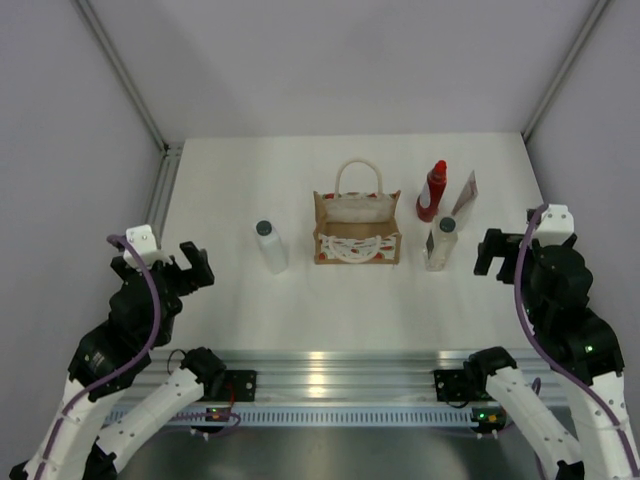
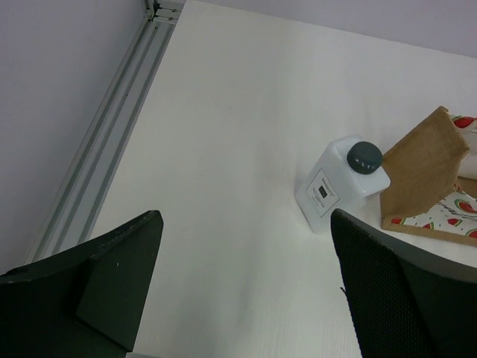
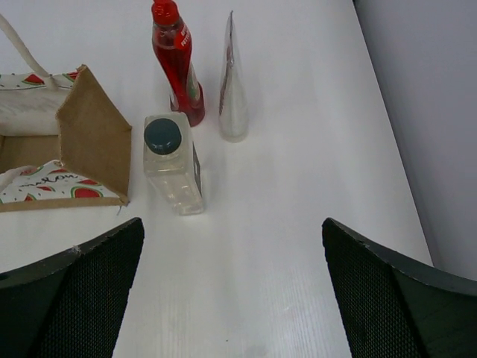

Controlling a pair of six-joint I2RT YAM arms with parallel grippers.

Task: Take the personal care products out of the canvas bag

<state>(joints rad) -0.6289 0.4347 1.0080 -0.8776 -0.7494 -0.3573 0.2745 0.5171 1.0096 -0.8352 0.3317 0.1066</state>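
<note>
Seen from above, two arms sit at the bottom of the frame. The left gripper (image 1: 183, 265) at lower left and the right gripper (image 1: 497, 252) at lower right both hang with jaws spread wide, holding nothing, each well apart from the items.

On the white table (image 1: 300, 310), left of centre, the white bottle (image 1: 270, 247) stands upright near the bag's left side. Right of centre, the cream bottle (image 1: 440, 243) stands just beside the bag's right side.

The bag (image 1: 357, 245) sits in the middle of the frame, mouth up, rope handles looped over it. No product shows inside.

Further up and right, the red bottle (image 1: 432, 190) stands upright with the pouch (image 1: 466, 192) just beside it, balanced on its edge.

All four products appear to be out already. The bottles look like light, stiff, smooth plastic, probably slippery, and best pinched across the body below the cap. The tall red one would likely tip easily. The pouch looks thin and soft, best taken by its flat faces. The canvas bag looks light and floppy, and would probably slide if nudged
</note>
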